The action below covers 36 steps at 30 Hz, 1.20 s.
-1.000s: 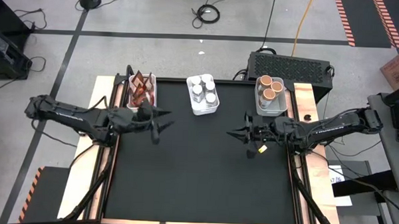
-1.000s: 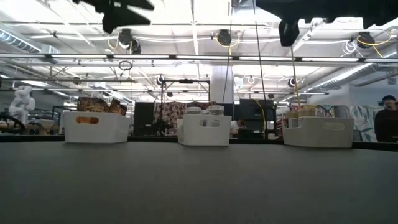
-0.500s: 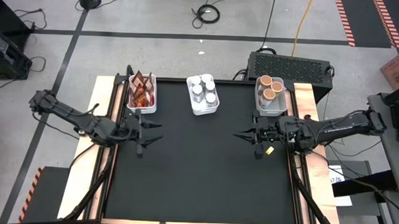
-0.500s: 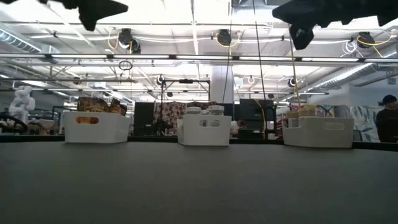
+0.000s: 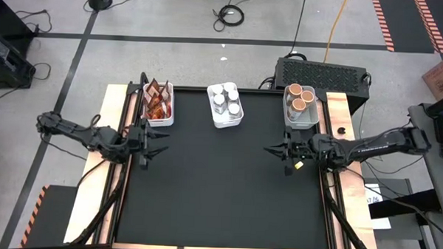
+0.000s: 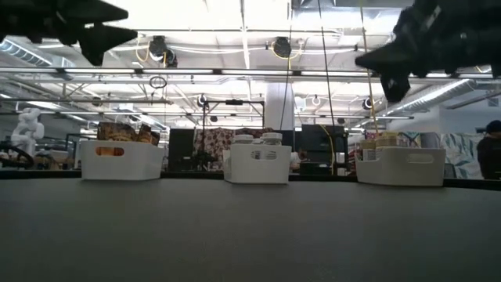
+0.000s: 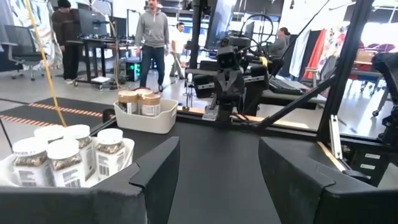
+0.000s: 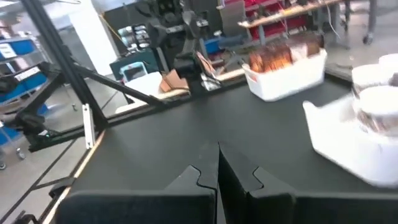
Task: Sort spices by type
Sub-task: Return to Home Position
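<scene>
Sachets (image 5: 156,102) are kept in left far bin (image 5: 157,123), jars (image 5: 226,102) middle, tubs (image 5: 299,98) right; jar labels (image 7: 111,163) unreadable. Left gripper (image 5: 162,142) is held spread, right gripper (image 5: 268,149) pressed together.

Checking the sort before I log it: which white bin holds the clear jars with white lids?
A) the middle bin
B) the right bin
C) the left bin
A: the jars stand in the middle bin, with sachets in the left bin and tan-topped tubs in the right bin.
</scene>
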Each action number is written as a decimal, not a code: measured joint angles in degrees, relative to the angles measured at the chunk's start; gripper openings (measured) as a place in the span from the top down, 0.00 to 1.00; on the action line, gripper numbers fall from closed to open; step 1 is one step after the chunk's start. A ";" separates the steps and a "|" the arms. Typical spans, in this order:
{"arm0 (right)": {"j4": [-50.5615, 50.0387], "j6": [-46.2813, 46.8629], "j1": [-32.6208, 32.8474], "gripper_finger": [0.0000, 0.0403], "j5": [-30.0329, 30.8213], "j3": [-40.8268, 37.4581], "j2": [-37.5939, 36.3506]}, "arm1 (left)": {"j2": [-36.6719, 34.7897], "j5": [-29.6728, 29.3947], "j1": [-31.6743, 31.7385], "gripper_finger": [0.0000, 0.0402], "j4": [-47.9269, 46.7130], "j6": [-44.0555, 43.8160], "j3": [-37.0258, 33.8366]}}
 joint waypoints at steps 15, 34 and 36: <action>0.22 2.84 -8.26 1.00 -3.28 -9.94 -7.08 | -8.89 10.58 11.32 0.45 -6.86 -3.15 -2.93; -9.66 0.22 -11.70 1.00 -6.35 -10.92 -11.88 | -10.42 23.16 11.95 0.45 4.95 -4.66 -12.48; -9.60 -0.34 -11.70 1.00 -6.34 -10.90 -11.90 | -10.38 26.61 11.95 0.45 5.63 -4.57 -12.50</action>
